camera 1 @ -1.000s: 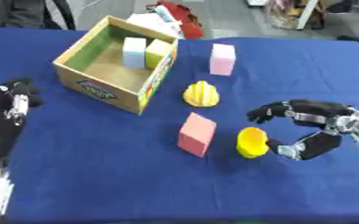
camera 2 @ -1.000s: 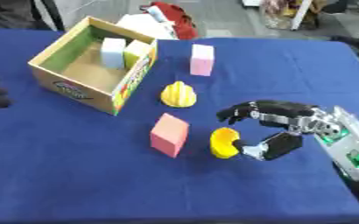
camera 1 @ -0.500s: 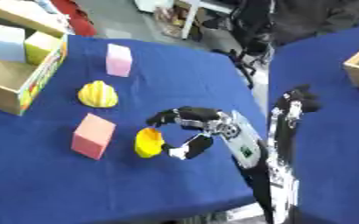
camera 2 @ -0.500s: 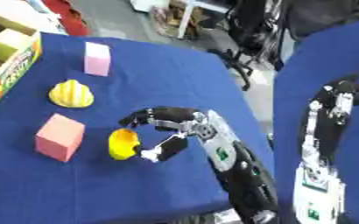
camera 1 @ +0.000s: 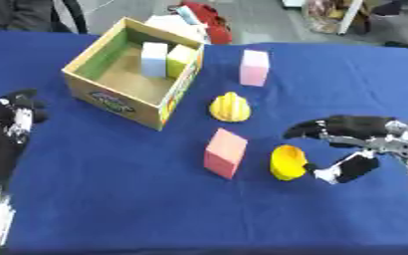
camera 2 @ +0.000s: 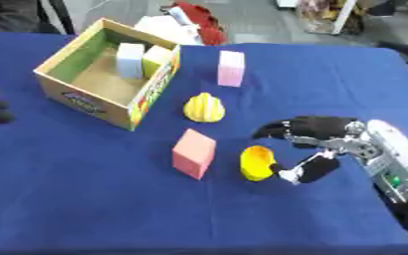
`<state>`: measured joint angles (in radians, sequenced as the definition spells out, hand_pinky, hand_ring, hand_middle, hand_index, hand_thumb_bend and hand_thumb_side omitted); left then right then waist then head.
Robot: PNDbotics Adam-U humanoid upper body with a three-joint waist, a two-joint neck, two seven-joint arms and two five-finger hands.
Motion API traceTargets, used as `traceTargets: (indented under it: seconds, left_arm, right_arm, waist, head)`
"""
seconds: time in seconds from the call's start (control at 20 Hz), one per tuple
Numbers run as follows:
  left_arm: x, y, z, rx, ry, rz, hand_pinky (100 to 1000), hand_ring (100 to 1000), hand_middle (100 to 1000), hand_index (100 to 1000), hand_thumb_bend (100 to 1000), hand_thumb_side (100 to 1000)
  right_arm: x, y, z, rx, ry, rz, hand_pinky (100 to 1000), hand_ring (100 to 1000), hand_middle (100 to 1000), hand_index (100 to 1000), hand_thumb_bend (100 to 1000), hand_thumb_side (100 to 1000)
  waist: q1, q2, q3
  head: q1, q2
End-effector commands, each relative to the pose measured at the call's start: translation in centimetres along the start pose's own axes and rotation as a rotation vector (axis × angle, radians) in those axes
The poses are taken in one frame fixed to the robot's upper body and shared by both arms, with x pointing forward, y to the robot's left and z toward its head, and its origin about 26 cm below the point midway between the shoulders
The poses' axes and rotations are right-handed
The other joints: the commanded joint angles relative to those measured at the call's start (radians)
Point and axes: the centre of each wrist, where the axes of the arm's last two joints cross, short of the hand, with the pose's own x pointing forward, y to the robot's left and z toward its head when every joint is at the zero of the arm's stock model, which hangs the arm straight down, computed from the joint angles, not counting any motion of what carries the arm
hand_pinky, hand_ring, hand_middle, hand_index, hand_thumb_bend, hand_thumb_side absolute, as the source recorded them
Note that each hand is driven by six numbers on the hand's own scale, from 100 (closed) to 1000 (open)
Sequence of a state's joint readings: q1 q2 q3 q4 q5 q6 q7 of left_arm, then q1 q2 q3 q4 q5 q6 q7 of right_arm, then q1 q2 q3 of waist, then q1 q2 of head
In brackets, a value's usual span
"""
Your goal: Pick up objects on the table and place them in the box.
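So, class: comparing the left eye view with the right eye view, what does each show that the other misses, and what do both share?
Only the left eye view shows the left hand with its arm down the left edge. Only the right eye view shows the right forearm's silver casing at length. Both share the box, the yellow cup and the right hand, open beside that cup.

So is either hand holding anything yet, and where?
Nothing held. The right hand brackets the yellow cup, thumb at its side, fingers above. The left hand is idle.
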<state>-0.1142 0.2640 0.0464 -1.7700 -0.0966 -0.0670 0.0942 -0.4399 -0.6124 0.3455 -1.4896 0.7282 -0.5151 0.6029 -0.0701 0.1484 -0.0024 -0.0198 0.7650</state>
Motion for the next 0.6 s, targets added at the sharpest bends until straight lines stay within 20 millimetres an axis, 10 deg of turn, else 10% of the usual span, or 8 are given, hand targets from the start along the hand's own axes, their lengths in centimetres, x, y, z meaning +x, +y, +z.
traceTargets:
  seconds: [0.05, 0.6]
  left_arm:
    - [0.46, 0.41, -0.26, -0.006, -0.019, -0.016, 677, 577, 581, 773, 100, 715]
    - [0.46, 0.40, -0.26, -0.006, -0.018, -0.017, 677, 577, 581, 772, 100, 715]
  right_arm:
    - [-0.24, -0.64, 0.29, 0.013, 0.009, 0.059, 857, 905, 929, 1000, 100, 539]
    - [-0.31, -0.20, -0.18, 0.012, 0.000, 0.079, 852, 896, 907, 1000, 100, 497]
  waist:
    - [-0.012, -0.025, 0.001]
    - [-0.013, -0.025, 0.002]
  head:
    - [-0.003, 0.005]
    - [-0.011, 0.005]
